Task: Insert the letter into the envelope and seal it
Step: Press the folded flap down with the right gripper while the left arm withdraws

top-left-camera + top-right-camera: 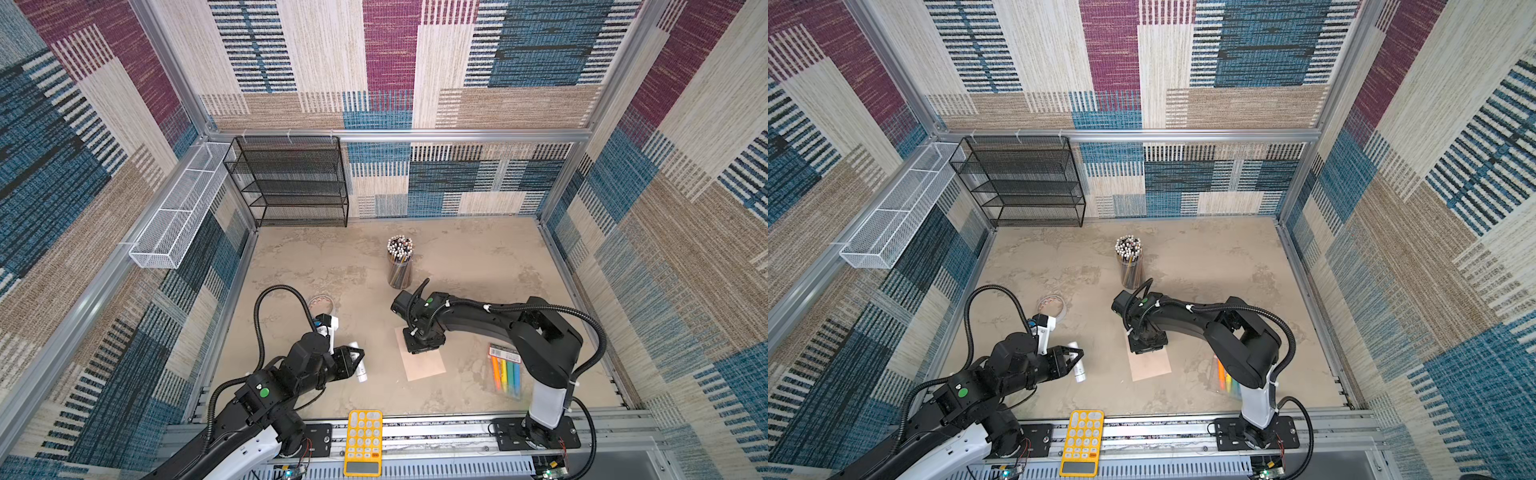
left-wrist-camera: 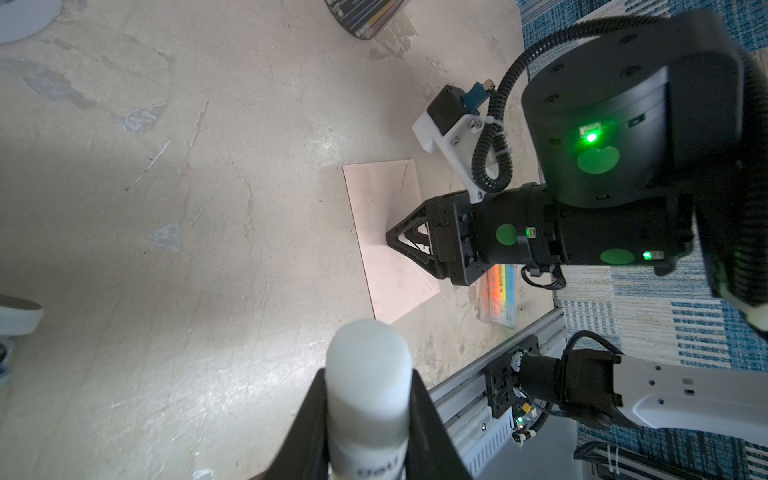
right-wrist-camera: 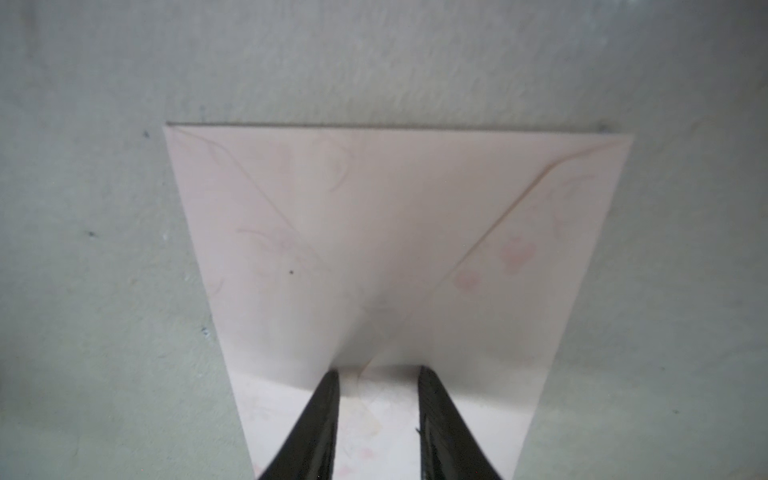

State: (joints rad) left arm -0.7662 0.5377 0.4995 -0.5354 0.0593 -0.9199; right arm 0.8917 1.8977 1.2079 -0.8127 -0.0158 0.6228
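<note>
Glue stick [image 2: 368, 374] cropped in left jaws, envelope [image 1: 426, 368] part-hidden beneath right jaws

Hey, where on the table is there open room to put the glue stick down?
The widest bare patch is the back right of the table, between the pencil cup and the right wall. Another lies between the black shelf and the tape roll. It's crowded near the front: envelope under the right gripper, highlighter pack, calculator.
</note>
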